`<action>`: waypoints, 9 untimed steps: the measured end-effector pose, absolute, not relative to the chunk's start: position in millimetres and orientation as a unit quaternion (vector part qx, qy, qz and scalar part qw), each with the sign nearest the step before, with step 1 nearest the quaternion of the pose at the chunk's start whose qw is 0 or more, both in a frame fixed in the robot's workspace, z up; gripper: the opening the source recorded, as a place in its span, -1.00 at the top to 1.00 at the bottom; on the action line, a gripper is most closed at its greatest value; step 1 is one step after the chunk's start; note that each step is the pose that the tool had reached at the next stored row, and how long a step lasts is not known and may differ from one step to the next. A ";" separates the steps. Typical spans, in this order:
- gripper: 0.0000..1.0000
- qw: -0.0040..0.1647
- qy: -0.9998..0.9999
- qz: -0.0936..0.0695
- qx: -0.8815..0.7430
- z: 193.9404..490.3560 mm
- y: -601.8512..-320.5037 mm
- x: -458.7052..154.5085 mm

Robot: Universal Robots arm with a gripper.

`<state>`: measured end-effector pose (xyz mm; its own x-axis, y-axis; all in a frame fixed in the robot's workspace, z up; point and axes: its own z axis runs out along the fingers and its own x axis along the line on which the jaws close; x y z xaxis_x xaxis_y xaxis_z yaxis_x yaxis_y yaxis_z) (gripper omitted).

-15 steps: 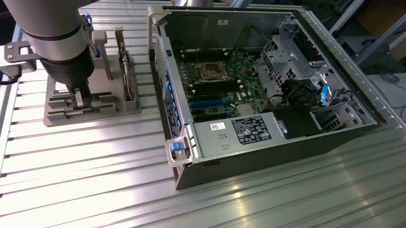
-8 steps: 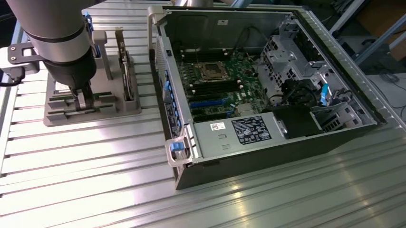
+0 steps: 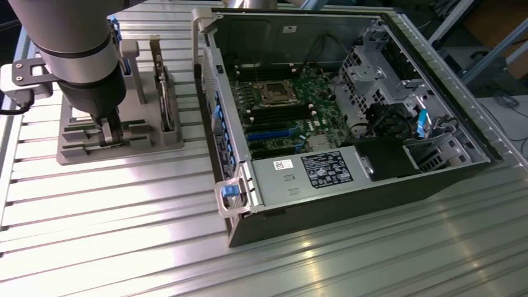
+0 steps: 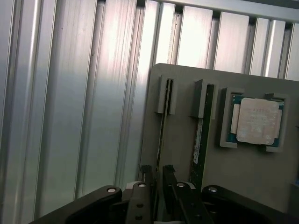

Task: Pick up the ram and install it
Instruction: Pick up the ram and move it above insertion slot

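Green ram (image 4: 162, 126) upright in grey holder (image 4: 181, 140) (slotted); gripper (image 4: 158, 171) spread astride it

Exterior view slants down from high over the counter (image 3: 123, 241); wrist view faces down, close on the shared holder (image 3: 78, 151) (image 4: 252, 172)

grey moulded holder tray (image 4: 243, 177) on ribbed aluminium bench (image 3: 123, 235), square silver processor chip (image 4: 255, 120) in tray recess, open black computer case (image 3: 347, 207), green motherboard (image 3: 293, 120), grey labelled power supply (image 3: 285, 179)
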<state>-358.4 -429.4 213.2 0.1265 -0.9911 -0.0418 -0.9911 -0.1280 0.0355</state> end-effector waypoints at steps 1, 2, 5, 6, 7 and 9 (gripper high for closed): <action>0.54 0.000 0.660 0.027 -0.751 213.2 -429.4 -358.4; 0.54 0.001 0.660 0.027 -0.751 212.7 -429.3 -358.4; 0.54 0.000 0.660 0.027 -0.750 212.1 -429.4 -358.4; 0.54 0.000 0.660 0.027 -0.750 212.0 -429.3 -358.4; 0.54 0.000 0.660 0.027 -0.750 212.0 -429.3 -358.4; 0.54 0.000 0.661 0.027 -0.750 211.9 -429.3 -358.4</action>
<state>-358.4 -429.3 211.9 0.1242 -0.9914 -0.0418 -0.9914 -0.1257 0.0355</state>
